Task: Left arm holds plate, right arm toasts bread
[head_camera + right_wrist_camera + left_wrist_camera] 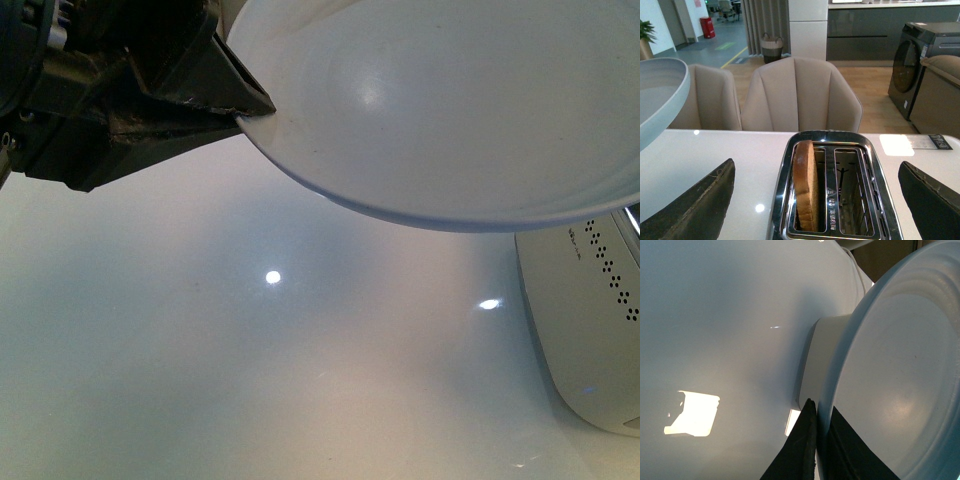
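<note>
Left end effector clamps plate; bread in toaster.

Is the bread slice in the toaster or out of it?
In. The bread stands on edge in one slot of the toaster, its top crust showing at the opening; the other slot is empty.

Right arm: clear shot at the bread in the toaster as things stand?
Probably yes. The right claw is open and faces the toaster, and the bread stands upright in one slot with its top edge exposed. Nothing sits between them; the plate is off to one side.
</note>
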### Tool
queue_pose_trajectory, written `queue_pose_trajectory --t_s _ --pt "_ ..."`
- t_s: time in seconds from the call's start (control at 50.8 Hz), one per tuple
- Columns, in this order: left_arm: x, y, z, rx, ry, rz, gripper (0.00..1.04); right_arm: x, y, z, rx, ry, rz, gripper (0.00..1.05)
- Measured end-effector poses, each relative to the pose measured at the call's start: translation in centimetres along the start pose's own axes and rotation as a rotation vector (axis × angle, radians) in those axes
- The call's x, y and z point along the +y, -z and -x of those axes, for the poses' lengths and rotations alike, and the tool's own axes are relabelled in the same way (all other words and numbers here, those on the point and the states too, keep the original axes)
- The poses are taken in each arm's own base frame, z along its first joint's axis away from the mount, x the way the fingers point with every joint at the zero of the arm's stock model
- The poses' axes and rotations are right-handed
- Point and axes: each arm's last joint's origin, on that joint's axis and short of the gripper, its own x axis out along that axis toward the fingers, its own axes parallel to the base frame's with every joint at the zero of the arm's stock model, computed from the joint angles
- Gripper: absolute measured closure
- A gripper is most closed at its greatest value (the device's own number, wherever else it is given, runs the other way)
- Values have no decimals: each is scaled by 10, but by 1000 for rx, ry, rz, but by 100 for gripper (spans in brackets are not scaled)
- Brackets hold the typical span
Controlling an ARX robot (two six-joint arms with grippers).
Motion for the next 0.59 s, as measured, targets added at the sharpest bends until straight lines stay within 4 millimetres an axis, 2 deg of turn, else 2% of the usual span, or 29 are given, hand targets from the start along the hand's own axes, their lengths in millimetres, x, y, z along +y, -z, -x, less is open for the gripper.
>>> queue_pose_trajectory --t_s 0.315,0.453,0.591 --pt "-8 -5 1 10 30 -32 102 0 0 0 0 0 0 9" --pt "-15 -20 0 11 30 -71 102 0 0 0 0 0 0 9" --pt "-6 -38 1 6 -4 -102 102 0 0 0 0 0 0 9"
